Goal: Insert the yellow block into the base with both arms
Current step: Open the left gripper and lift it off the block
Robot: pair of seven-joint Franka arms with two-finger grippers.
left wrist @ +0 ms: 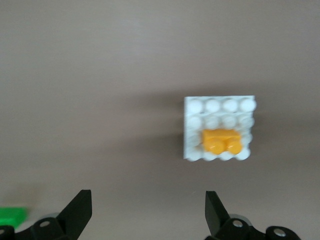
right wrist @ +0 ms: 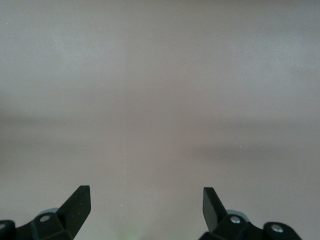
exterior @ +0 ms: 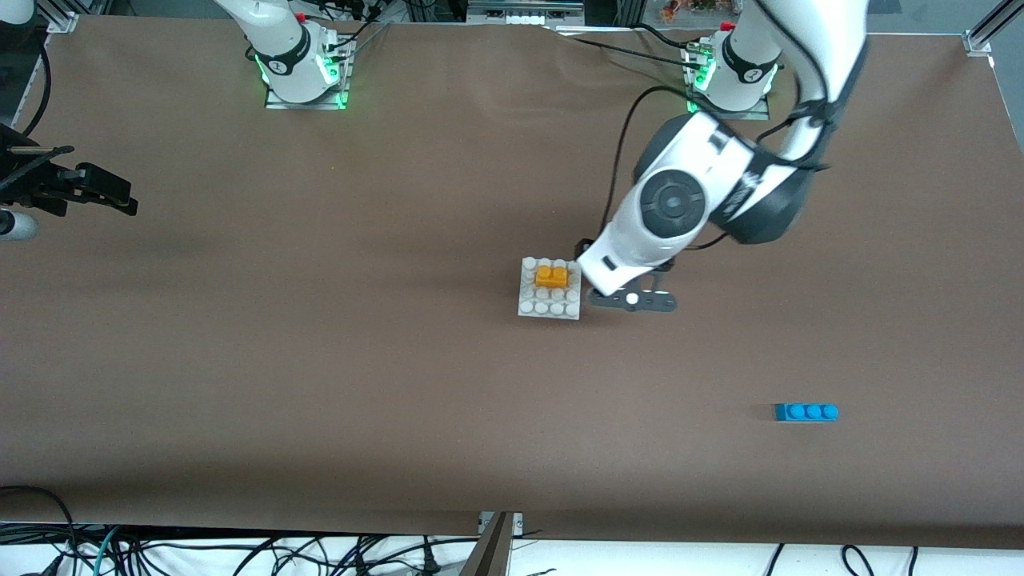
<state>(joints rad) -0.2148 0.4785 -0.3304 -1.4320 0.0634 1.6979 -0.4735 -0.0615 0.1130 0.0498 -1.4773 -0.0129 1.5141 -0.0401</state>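
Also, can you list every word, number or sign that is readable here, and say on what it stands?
No text can be read.
Arm bases: small dark round marks, too small to read.
Yellow block, base, blue brick: no writing visible.

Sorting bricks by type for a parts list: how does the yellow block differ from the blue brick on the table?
The yellow block is orange-yellow with two studs; the blue brick is blue, longer, with three studs. The yellow block sits on the white base, in its half farther from the front camera; the blue brick lies alone on the bare table, nearer the camera, toward the left arm's end. Both are studded toy bricks, and neither gripper holds either.
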